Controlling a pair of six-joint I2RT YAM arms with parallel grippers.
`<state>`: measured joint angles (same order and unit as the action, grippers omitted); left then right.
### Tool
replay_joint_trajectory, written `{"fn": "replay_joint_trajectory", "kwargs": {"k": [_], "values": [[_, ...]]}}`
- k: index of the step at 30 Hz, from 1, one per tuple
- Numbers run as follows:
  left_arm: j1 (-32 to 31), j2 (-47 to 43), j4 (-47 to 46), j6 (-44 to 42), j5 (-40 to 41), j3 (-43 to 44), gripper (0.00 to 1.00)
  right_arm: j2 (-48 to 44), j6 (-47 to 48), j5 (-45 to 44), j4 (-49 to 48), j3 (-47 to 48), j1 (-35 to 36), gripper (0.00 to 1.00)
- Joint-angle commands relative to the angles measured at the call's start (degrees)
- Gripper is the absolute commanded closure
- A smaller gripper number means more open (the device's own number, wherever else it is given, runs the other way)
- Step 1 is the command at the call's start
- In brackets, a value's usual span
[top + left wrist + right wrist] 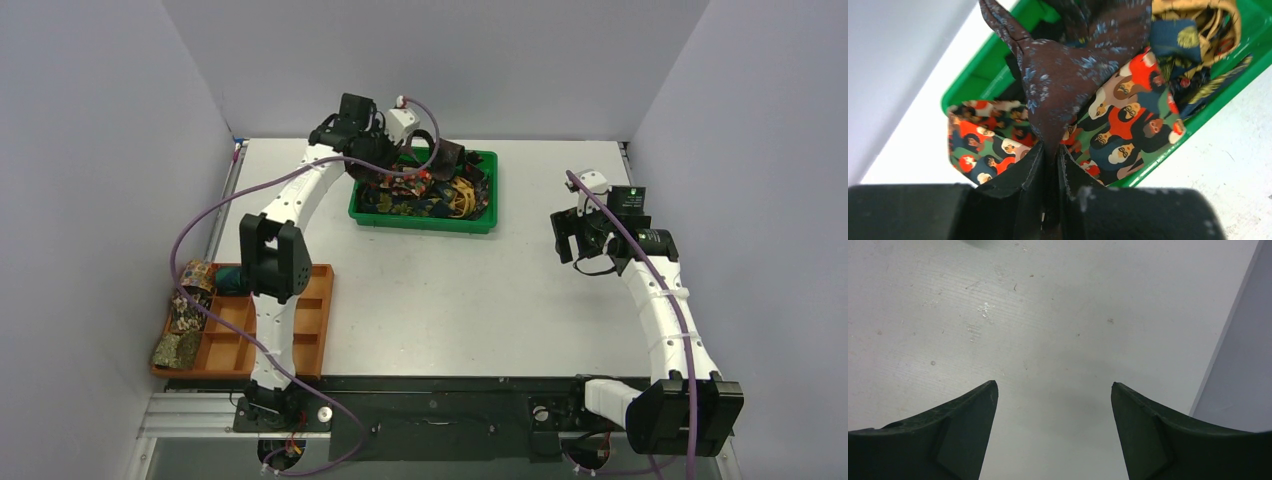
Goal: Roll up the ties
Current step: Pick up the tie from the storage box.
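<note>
A green bin [421,218] at the back middle holds a pile of ties. My left gripper [1050,150] is over the bin, shut on a dark brown tie with pale blue flecks [1068,70], which rises out of the pile. Under it lie a tie with red, green and navy faces [1125,115], a navy-gold tie [1178,42] and a yellow tie [1198,12]. The brown tie shows in the top view [446,158] beside the left gripper [385,160]. My right gripper [1054,385] is open and empty above bare table at the right [583,262].
An orange compartment tray [310,320] sits at the front left, with several rolled ties [185,310] in its left compartments. Grey walls stand at left, back and right; the right wall [1243,355] is close to my right gripper. Purple cables run along both arms.
</note>
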<state>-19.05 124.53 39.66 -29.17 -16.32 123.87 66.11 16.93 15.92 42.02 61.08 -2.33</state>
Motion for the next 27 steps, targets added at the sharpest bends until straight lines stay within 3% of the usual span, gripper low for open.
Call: {"fn": "replay_joint_trajectory", "kwargs": {"k": [1, 4, 7, 9, 16, 21, 23, 24, 26, 27], "values": [[-0.43, 1.39, -0.37, 0.12, 0.61, -1.39, 0.87, -2.08, -0.22, -0.11, -1.86, 1.75, -0.4, 0.21], [-0.54, 3.58, 0.53, 0.16, 1.88, -0.11, 0.8, -2.05, 0.05, -0.56, -1.81, 1.67, -0.43, 0.21], [-0.56, 7.21, 2.61, 1.18, 2.88, 3.5, 0.61, -1.86, 0.27, -0.85, -1.8, 1.67, -0.48, 0.21], [-0.55, 9.36, 3.64, 2.09, 3.2, 6.88, 0.54, -1.74, 0.29, -0.91, -1.87, 1.73, -0.56, 0.21], [-0.83, 13.86, 3.98, 2.71, 5.32, 13.05, 0.52, -0.83, 0.41, -1.11, -1.81, 2.45, -0.84, 0.21], [-1.08, 14.99, 5.11, 2.07, 5.87, 13.1, 0.59, 0.15, 0.56, -1.05, -1.83, 3.5, -0.89, 0.21], [-1.08, 15.06, 5.88, 1.87, 5.2, 13.14, 0.7, 0.52, 0.52, -0.88, -1.85, 3.78, -0.94, 0.21], [-1.08, 15.05, 6.32, 1.87, 4.91, 13.36, 0.85, 0.69, 0.5, -0.84, -1.9, 3.91, -0.97, 0.21], [-1.0, 14.38, 7.1, 3.33, 3.92, 14.82, 1.0, 0.94, 0.41, -0.74, -1.86, 4.14, -0.92, 0.21], [-0.82, 13.36, 7.23, 4.03, 2.52, 16.27, 1.0, 0.99, 0.28, -0.68, -1.94, 4.27, -0.88, 0.22]]}}
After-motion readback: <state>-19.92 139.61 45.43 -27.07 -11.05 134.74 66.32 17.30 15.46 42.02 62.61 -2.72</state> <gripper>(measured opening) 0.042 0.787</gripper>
